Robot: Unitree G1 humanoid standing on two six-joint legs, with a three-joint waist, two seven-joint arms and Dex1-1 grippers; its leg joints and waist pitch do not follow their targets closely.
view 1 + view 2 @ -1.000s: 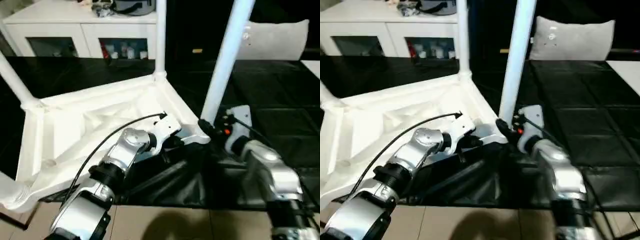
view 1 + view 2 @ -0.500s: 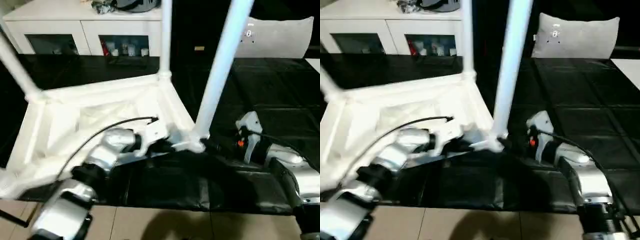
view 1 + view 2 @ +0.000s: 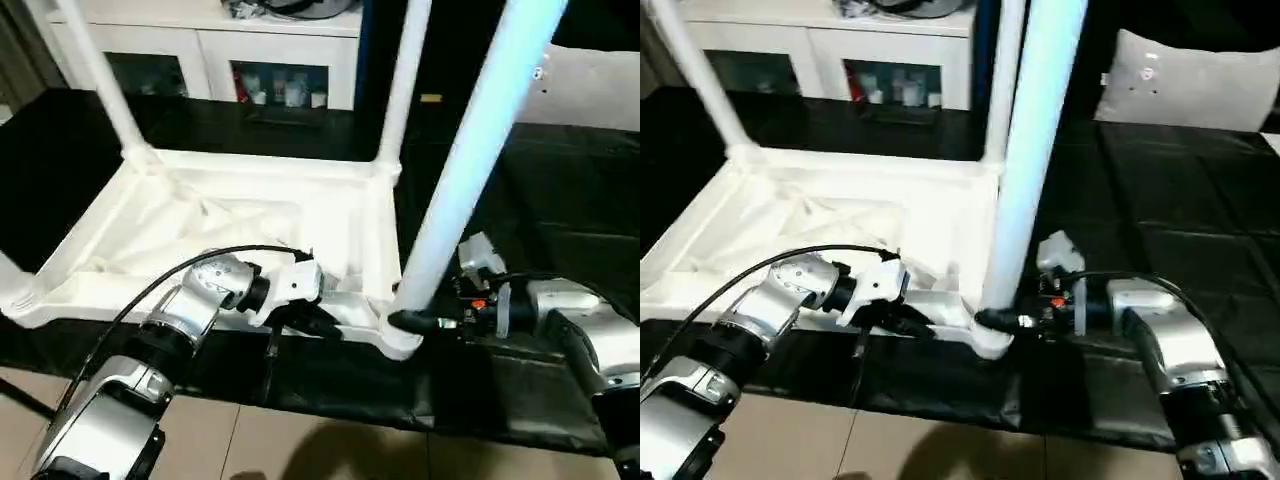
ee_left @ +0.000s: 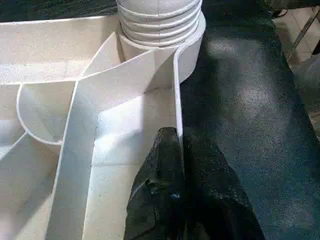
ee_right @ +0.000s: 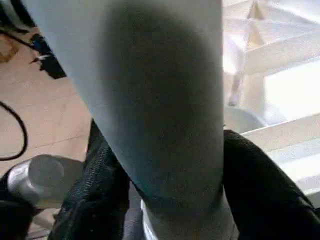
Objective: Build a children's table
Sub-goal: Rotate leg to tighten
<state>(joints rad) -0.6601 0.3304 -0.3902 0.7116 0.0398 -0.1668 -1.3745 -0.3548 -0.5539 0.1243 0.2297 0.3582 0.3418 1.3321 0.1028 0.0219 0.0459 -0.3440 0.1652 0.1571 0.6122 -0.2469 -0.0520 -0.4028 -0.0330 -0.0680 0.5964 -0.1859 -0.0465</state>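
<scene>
Left eye view, upturned children's table, white cabinet behind, left gripper pinching its rim, right gripper clasping near leg

Bright white plastic against very dark flooring.
Glare on the near leg, blurred and shadowed up close.

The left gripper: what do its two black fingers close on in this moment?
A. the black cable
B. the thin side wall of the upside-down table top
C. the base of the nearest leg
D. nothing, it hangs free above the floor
B. In the left wrist view the left gripper has its fingers pinched on the thin upright rim of the table top, just short of the corner socket.
</scene>
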